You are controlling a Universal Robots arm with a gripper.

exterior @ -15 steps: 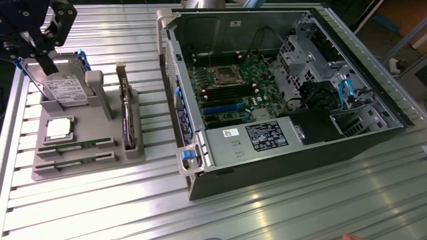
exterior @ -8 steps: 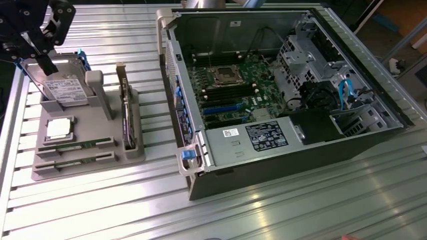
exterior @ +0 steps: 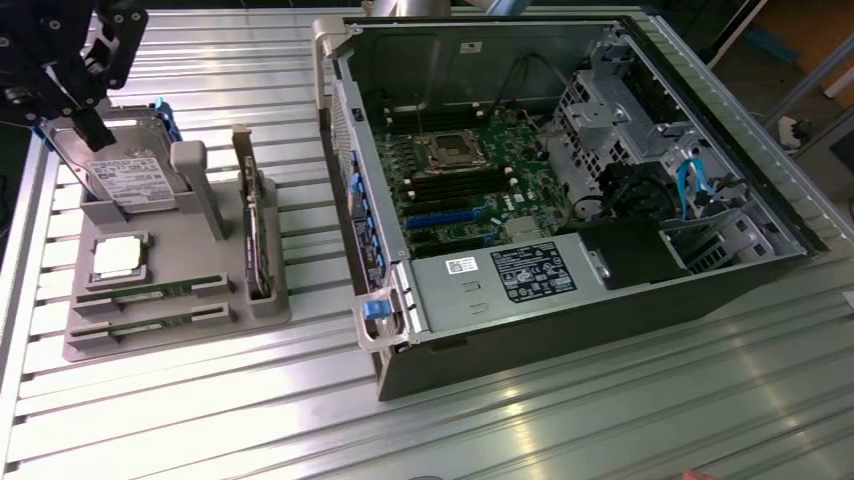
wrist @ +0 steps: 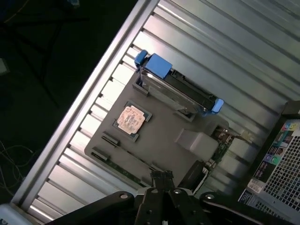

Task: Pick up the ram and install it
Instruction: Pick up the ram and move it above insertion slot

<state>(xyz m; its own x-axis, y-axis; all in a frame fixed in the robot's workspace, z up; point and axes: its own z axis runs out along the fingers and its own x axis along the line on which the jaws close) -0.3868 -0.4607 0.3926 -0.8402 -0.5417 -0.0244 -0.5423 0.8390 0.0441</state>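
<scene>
Two thin green ram sticks stand on edge in the front slots of the grey tray. One stick is just behind the other, and I cannot tell which of them is the task's ram. The wrist view catches a stick's green edge along the tray's rim. My black gripper hangs shut over the tray's back end, above the hard drive, well apart from the sticks. Its fingertips are pressed together with nothing between them.
The tray also holds a CPU, a dark expansion card on edge and the blue-bracketed hard drive. An open computer case lies at the exterior view's right, its motherboard exposed. The ribbed metal table ends just beyond the tray.
</scene>
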